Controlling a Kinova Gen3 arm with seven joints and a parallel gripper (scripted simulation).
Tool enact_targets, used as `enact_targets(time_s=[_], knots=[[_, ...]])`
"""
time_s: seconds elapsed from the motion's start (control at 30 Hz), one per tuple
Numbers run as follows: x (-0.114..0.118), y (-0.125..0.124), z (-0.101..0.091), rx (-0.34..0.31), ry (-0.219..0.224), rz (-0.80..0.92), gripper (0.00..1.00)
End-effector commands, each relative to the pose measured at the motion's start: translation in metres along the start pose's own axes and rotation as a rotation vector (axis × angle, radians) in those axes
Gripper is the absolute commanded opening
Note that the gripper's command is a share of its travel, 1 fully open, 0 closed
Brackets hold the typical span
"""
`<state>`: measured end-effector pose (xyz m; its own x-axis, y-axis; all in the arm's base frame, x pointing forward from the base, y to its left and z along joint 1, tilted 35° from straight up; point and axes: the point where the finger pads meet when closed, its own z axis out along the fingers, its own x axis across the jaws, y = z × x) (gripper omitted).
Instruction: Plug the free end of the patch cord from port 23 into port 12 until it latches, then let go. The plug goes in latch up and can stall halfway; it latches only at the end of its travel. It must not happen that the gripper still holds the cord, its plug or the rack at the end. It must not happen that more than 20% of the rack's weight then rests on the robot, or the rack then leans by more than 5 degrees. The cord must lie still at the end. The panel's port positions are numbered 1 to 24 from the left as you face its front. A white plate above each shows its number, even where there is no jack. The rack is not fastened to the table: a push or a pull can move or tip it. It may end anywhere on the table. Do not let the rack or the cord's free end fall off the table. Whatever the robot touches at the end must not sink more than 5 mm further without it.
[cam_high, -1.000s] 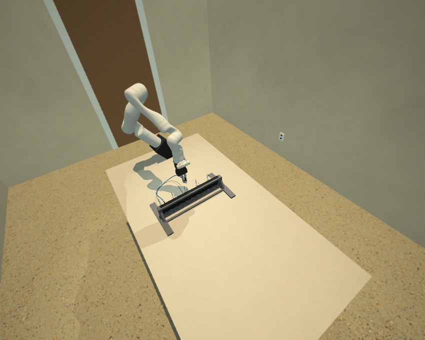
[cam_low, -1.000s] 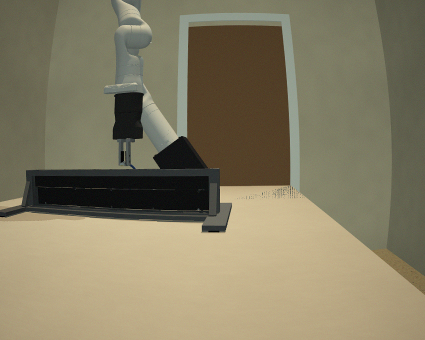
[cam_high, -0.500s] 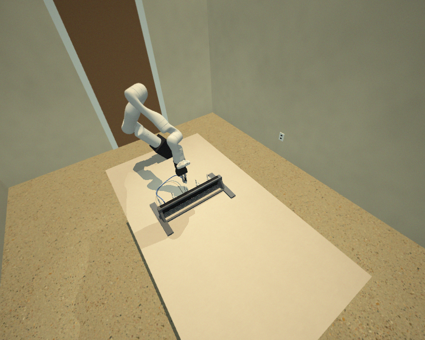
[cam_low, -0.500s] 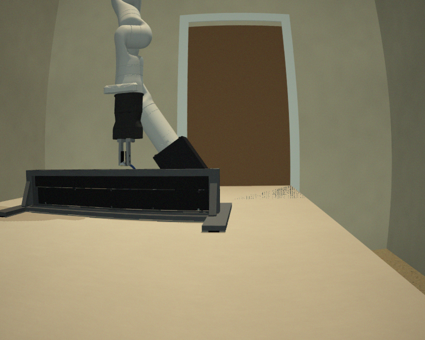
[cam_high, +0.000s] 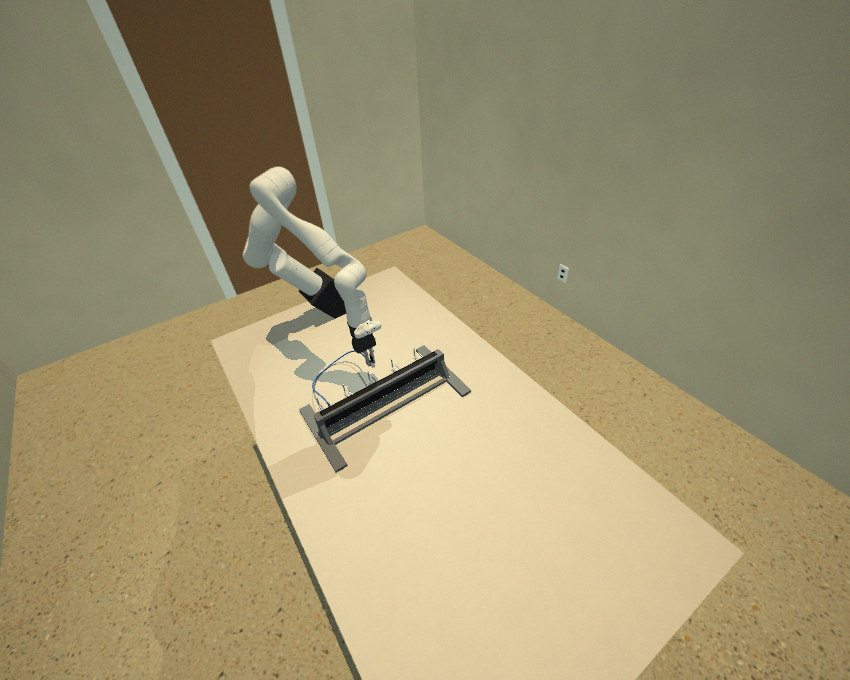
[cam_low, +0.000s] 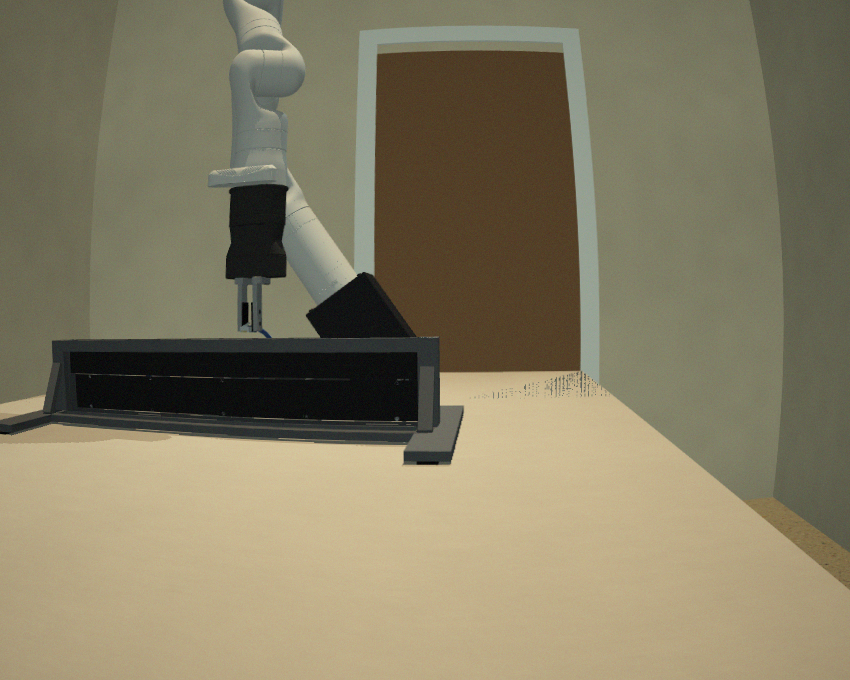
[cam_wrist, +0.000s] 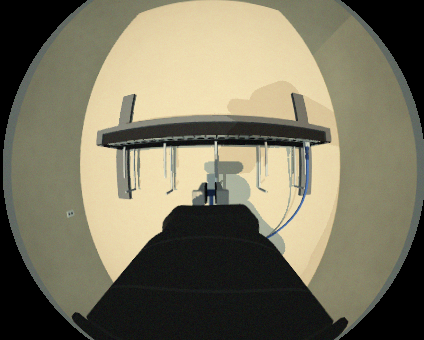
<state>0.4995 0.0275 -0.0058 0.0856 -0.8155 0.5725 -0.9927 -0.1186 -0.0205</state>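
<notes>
The dark rack with the patch panel stands on the table; the exterior camera sees its back side. My gripper hangs on the panel's front side, a little above its top edge near the middle, and also shows in the exterior view. It is shut on the plug of the blue patch cord. The cord arcs from the plug down to the panel's end, and in the wrist view it runs to a port at the right end. The port numbers cannot be read.
Several pale cable guides stick out from the panel's front. The rack's flat feet stick out on both sides. The arm's dark base sits beyond the rack. The table's left edge is near the rack's end.
</notes>
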Motion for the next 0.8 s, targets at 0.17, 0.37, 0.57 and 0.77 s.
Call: enact_targets(time_s=[0.17, 0.37, 0.57, 0.77], knots=[[0.000, -0.014, 0.007, 0.012, -0.001, 0.009, 0.00], [0.000, -0.019, 0.012, 0.011, -0.001, 0.009, 0.00], [0.000, -0.027, 0.019, 0.012, -0.001, 0.008, 0.00], [0.000, -0.032, 0.025, 0.011, -0.001, 0.008, 0.00]])
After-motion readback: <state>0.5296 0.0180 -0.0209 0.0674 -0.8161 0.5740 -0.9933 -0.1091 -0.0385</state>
